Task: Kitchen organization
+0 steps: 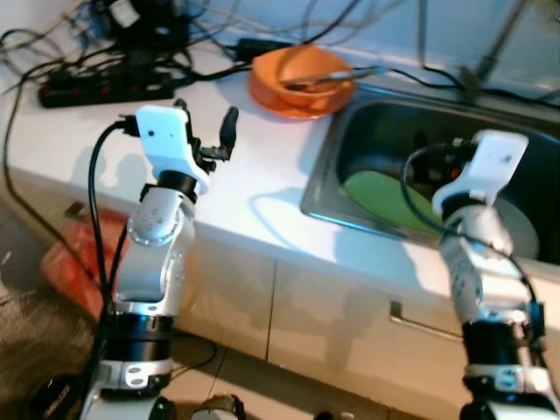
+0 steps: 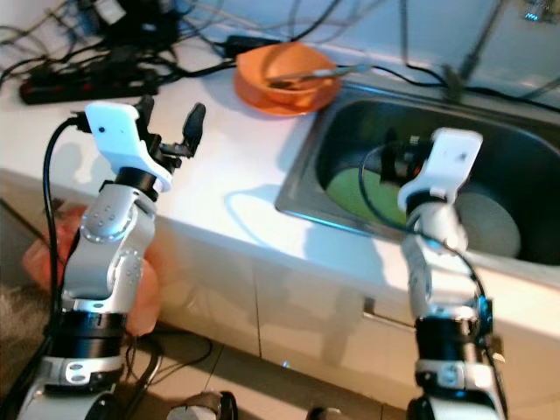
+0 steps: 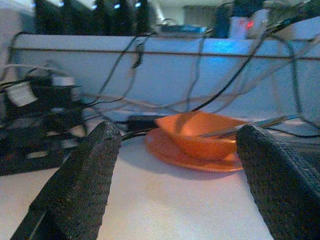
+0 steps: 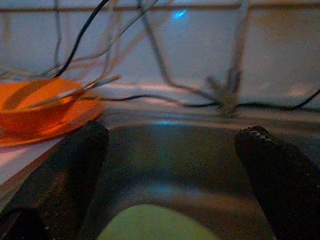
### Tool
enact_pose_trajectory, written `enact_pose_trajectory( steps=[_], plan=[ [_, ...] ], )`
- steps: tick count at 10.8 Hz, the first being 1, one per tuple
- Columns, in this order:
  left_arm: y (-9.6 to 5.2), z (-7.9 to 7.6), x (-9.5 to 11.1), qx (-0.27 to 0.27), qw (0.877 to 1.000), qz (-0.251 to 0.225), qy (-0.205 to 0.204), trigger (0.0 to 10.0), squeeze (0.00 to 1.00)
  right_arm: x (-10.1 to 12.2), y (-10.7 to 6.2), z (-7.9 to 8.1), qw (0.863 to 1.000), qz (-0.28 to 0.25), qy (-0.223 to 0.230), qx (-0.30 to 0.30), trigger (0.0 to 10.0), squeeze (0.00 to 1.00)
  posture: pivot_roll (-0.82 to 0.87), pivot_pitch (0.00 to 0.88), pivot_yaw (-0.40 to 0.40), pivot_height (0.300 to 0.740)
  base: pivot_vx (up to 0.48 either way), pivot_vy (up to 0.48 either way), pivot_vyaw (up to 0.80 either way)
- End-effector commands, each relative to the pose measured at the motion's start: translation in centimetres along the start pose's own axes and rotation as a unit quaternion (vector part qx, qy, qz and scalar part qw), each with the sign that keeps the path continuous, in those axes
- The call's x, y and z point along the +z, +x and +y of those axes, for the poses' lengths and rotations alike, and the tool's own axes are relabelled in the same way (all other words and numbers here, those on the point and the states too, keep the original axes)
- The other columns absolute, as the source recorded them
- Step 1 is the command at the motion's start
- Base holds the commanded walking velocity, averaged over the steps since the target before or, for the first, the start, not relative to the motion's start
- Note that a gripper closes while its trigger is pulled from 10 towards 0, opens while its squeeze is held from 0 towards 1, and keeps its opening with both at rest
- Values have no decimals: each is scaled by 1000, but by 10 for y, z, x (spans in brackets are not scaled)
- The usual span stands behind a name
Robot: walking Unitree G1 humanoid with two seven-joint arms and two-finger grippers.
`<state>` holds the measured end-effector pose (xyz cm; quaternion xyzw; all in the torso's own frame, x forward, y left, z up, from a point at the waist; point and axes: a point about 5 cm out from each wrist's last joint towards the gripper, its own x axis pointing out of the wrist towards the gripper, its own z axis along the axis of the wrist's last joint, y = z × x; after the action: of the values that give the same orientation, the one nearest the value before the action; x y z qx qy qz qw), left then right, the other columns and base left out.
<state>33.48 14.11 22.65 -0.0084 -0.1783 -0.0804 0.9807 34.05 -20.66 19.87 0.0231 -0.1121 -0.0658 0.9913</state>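
An orange bowl (image 1: 302, 68) sits on an orange plate (image 1: 269, 94) on the white counter (image 1: 254, 175), just left of the steel sink (image 1: 319, 188). A metal utensil (image 1: 337, 77) lies across the bowl. In the sink lie a green plate (image 1: 385, 197) and a grey plate (image 1: 523, 232). My left gripper (image 1: 208, 129) hovers open above the counter, pointing at the bowl (image 3: 200, 135), nothing between its fingers. My right gripper (image 4: 172, 132) is open above the sink, over the green plate (image 4: 150, 225).
A black power strip (image 1: 105, 87) and tangled cables (image 1: 166, 39) crowd the back left of the counter; more cables run along the wall behind the sink. Below are white cabinet doors with a handle (image 1: 420, 322). A red-orange bag (image 1: 74, 262) lies on the floor at left.
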Motion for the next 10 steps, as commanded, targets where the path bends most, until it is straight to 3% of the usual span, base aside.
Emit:
enact_pose_trajectory(
  steps=[1,3,4,5,6,7,8,10],
  plan=[
    [0,-1,-3,8,1000,0,8,10000,0,2,3,-7,1000,3,0,-12,10000,0,102,27,-46,740,0,0,-800],
    [-1,8,3,50,999,-16,14,10000,0,8,6,0,1000,-2,6,11,10000,0,101,22,-64,740,0,0,-800],
    [-3,5,5,60,996,-41,47,10000,0,-4,7,0,999,21,23,29,10000,0,117,39,-70,740,0,0,-800],
    [-4,4,9,57,996,-48,48,10000,0,-4,9,5,999,22,15,46,10000,0,126,78,-83,740,0,0,-800],
    [-5,8,17,50,997,-47,30,10000,0,7,10,15,998,7,-6,65,10000,0,123,91,-100,740,0,0,-800],
    [-11,19,9,77,996,-32,42,10000,0,2,12,17,998,20,6,59,10000,0,116,74,-108,740,0,0,-800],
    [-10,26,15,115,992,-47,36,10000,0,13,14,26,996,-8,30,80,10000,0,121,52,-103,740,0,0,0],
    [-4,26,19,123,991,-46,34,10000,0,16,17,29,996,-20,41,78,10000,0,120,54,-92,740,277,0,0]
  ],
)
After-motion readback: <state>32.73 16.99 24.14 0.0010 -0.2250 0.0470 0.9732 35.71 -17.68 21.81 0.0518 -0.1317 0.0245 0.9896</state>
